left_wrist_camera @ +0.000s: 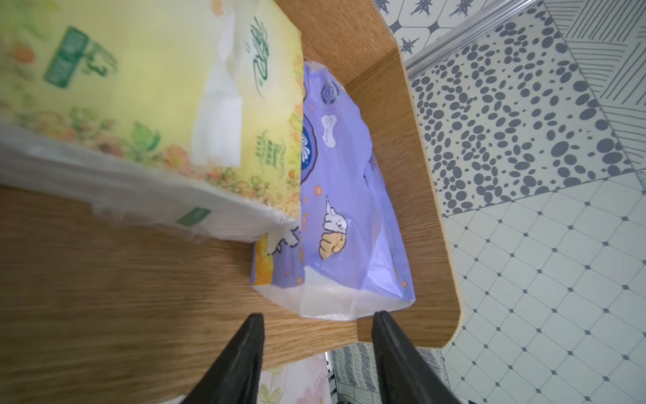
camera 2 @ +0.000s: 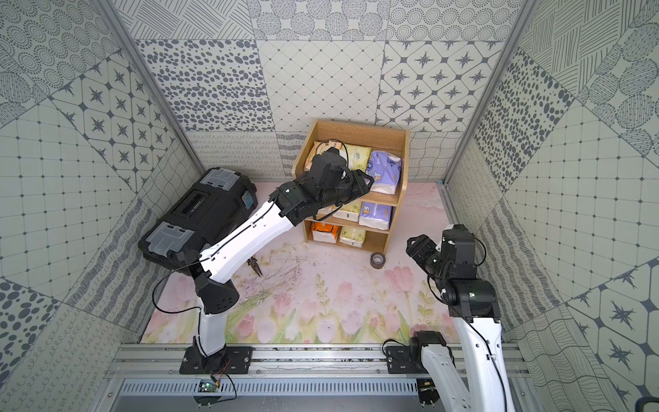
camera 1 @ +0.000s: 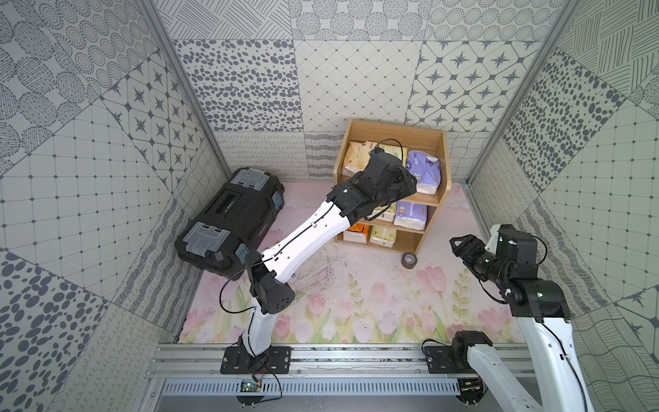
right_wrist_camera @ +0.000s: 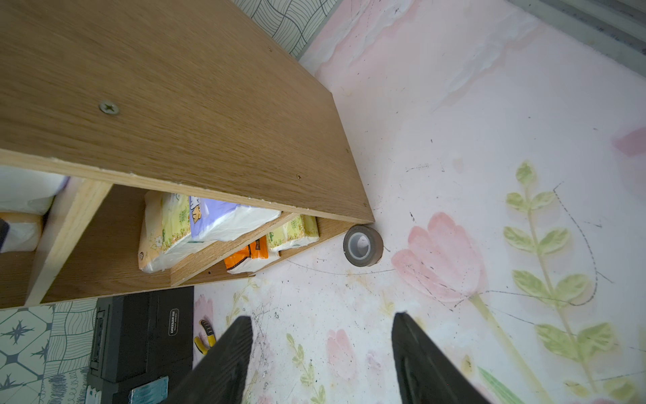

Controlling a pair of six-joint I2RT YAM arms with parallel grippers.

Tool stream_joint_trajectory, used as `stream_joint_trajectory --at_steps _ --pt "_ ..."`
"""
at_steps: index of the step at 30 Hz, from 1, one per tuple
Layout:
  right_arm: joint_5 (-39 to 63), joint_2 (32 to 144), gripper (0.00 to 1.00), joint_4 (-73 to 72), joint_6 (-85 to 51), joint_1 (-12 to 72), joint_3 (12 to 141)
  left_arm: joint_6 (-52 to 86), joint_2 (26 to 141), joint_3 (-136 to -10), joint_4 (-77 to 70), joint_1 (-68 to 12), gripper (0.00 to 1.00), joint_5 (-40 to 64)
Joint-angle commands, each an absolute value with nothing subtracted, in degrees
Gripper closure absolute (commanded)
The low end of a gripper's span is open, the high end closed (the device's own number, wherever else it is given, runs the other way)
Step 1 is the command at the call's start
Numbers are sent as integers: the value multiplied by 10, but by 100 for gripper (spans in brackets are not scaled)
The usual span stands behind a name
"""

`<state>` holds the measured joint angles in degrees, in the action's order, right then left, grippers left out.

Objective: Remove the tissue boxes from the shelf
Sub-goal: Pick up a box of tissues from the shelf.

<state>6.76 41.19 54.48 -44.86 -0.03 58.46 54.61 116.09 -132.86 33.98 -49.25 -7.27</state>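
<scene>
The light-wood shelf stands at the back of the floor, with tissue boxes on all three tiers. On the top tier are a cream pack, a yellow-green pack and a lavender cartoon pack. My left gripper is at the front edge of the top tier, open, its tips just short of the lavender pack's end. Nothing lies between its fingers. The middle tier holds a lavender pack, the bottom one an orange pack. My right gripper hangs open over the floor, right of the shelf.
A black toolbox with grey latches lies left of the shelf, close under my left arm. A brown tape roll stands at the shelf's front right corner. Yellow-handled pliers lie on the floral mat near the toolbox. Patterned walls close in on three sides.
</scene>
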Motion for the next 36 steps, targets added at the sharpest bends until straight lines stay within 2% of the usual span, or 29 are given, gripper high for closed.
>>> stream_joint_trajectory --at_steps 1,7,12,22,29,36 --pt "54 400 33 545 -454 0 595 511 1177 -1340 367 -487 52 -101" --pt "55 392 36 550 -453 0 593 519 1191 -1343 354 -478 57 -98" --pt "55 387 37 563 -449 0 595 525 1199 -1344 334 -474 66 -92" --pt "101 379 37 588 -442 0 619 525 1200 -1344 303 -474 100 -70" --pt "150 369 37 593 -461 0 650 533 1171 -1330 287 -479 100 -54" --pt "190 392 31 568 -513 0 697 588 1086 -1207 223 -482 100 -45"
